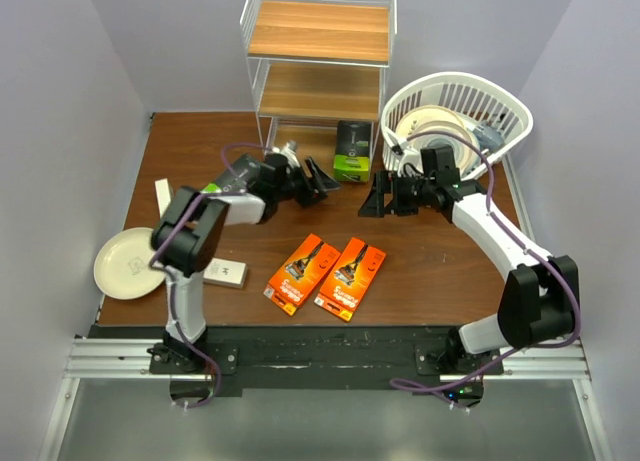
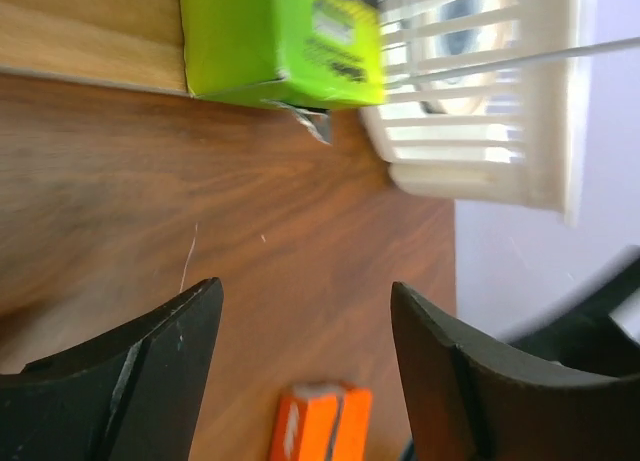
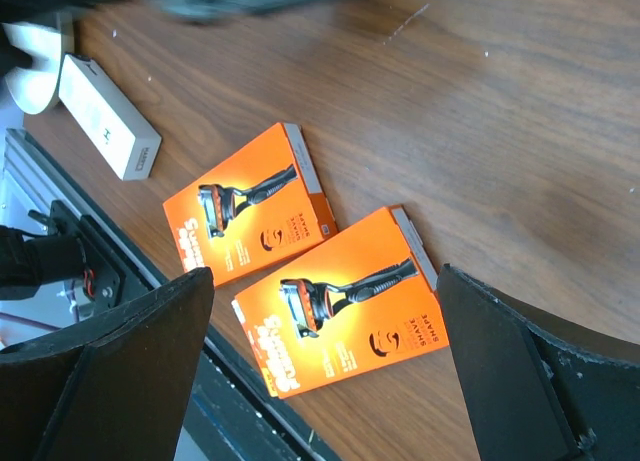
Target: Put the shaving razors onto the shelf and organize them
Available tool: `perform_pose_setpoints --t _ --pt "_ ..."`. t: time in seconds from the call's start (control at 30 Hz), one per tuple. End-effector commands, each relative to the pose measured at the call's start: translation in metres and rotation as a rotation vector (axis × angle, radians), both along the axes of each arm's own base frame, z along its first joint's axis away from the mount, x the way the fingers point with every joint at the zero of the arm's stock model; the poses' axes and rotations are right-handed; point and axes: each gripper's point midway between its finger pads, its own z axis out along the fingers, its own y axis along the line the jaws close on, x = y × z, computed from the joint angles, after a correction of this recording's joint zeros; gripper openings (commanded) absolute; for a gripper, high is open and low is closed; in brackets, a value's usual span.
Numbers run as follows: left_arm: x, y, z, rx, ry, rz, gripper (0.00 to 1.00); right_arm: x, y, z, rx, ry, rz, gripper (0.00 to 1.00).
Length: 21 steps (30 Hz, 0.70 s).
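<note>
A black razor box (image 1: 352,149) with a lime-green end lies on the lowest board of the shelf (image 1: 318,91), towards its right side, green end facing out at the board's front edge. The shelf is a tall white wire rack with light wooden boards; the two boards above look bare.

The left claw (image 1: 316,178) hangs just in front and to the left of this box, its jaws apart with nothing between them. It is close to the box but not touching it. This pack looks placed, and the step in hand is most likely moving on to the next one.

Two orange razor cards (image 1: 303,273) lie flat side by side on the tabletop (image 1: 440,271), near the front and well apart from the shelf. Each shows a razor pictured on an orange face. The right claw (image 1: 380,196) hovers over the middle of the tabletop, jaws spread wide and empty, its camera looking down on both cards.

Two slim white boxes (image 1: 226,272) lie at the left, one beside a cream plate (image 1: 115,271), one further back. A second black box with a green end lies at the left, partly behind the left arm.

The next move probably calls for lowering a claw over a flat card, which may be awkward to pinch from the wood.

A white basket (image 1: 500,101) stands right of the shelf.
</note>
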Motion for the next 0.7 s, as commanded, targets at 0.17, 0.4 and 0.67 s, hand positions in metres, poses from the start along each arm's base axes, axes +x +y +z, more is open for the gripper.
perform_pose_setpoints --t 0.17,0.4,0.67 --pt "-0.012 0.162 0.079 0.322 -0.202 0.024 0.77 0.018 0.047 0.034 0.045 -0.194 0.104 0.97" --pt "0.025 0.290 0.070 0.588 -0.184 0.261 0.77 0.017 0.117 0.030 0.094 -0.216 0.177 0.97" --pt "0.062 0.316 0.036 0.647 -0.192 0.291 0.76 0.047 0.174 0.014 0.182 -0.119 0.096 0.96"
